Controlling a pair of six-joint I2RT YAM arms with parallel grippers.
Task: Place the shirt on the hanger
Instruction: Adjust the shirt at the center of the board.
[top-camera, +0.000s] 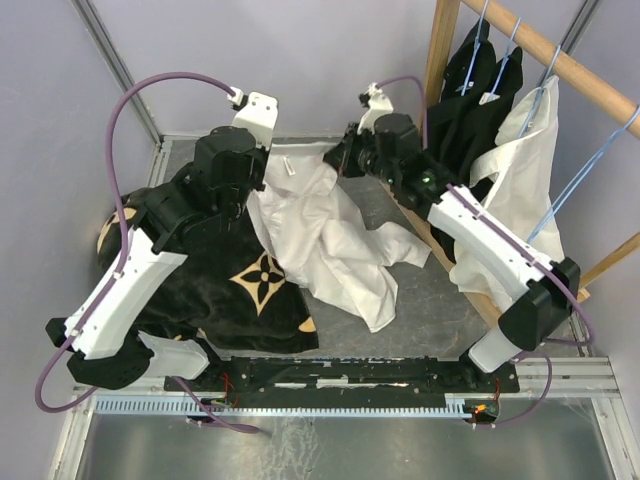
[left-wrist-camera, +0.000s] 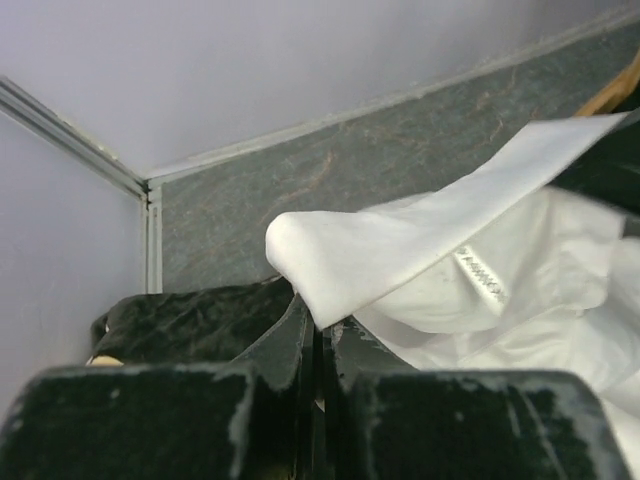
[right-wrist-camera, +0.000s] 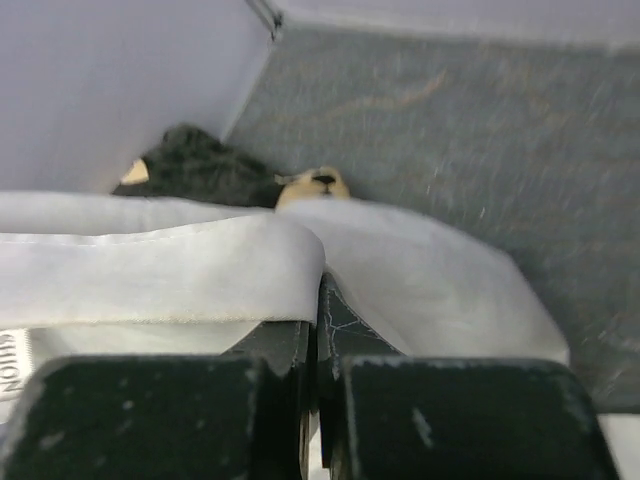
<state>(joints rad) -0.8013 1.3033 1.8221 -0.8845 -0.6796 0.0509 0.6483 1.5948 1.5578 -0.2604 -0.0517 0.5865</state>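
The white shirt (top-camera: 335, 235) is held up by its collar between my two grippers, and its body and sleeves trail down onto the table. My left gripper (top-camera: 263, 167) is shut on one end of the collar (left-wrist-camera: 400, 245), pinching the fold at its fingertips (left-wrist-camera: 318, 318); the neck label (left-wrist-camera: 480, 277) shows just inside. My right gripper (top-camera: 339, 160) is shut on the other end of the collar, with the shirt (right-wrist-camera: 150, 265) draped over its closed fingers (right-wrist-camera: 318, 292). An empty light-blue wire hanger (top-camera: 598, 165) hangs from the wooden rod at the right, well clear of both grippers.
The wooden clothes rack (top-camera: 560, 60) stands at the right with black shirts (top-camera: 475, 95) and another white garment (top-camera: 520, 170) on blue hangers. A black cloth with tan flower motifs (top-camera: 255, 285) lies under the left arm. Walls close in the back corner (left-wrist-camera: 145, 185).
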